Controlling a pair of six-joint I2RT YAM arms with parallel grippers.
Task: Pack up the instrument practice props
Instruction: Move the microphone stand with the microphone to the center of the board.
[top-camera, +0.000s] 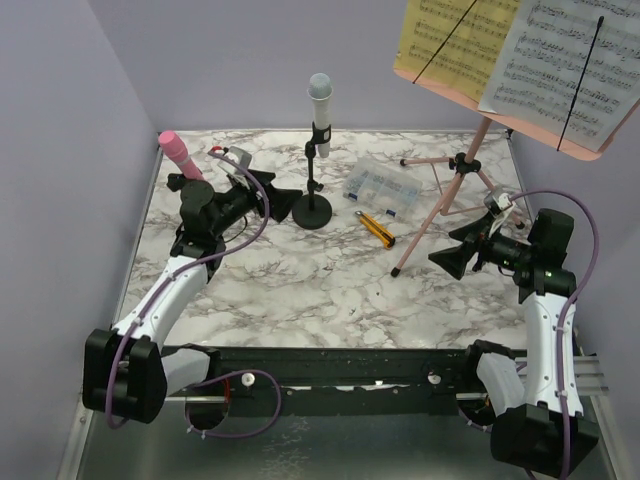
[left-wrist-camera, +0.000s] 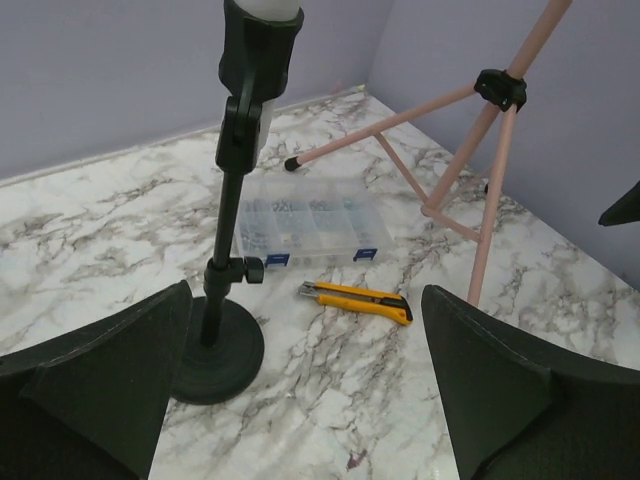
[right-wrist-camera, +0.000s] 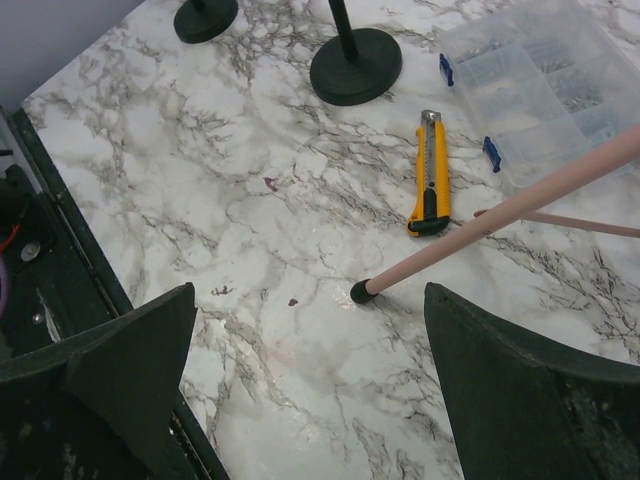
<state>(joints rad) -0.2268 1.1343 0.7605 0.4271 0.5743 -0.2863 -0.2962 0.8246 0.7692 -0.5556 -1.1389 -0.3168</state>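
A white microphone stands upright in a black round-based holder at the table's middle back. A pink microphone leans in a second holder at the far left, its base showing only in the right wrist view. The pink tripod music rack stands at the back right and carries a yellow page and a white page. My left gripper is open and empty, just left of the white microphone's holder. My right gripper is open and empty, near the rack's front foot.
A clear compartment box lies between the holder and the tripod. A yellow-and-black utility knife lies in front of it. Lavender walls close the back and both sides. The tripod's legs spread wide over the right part of the table.
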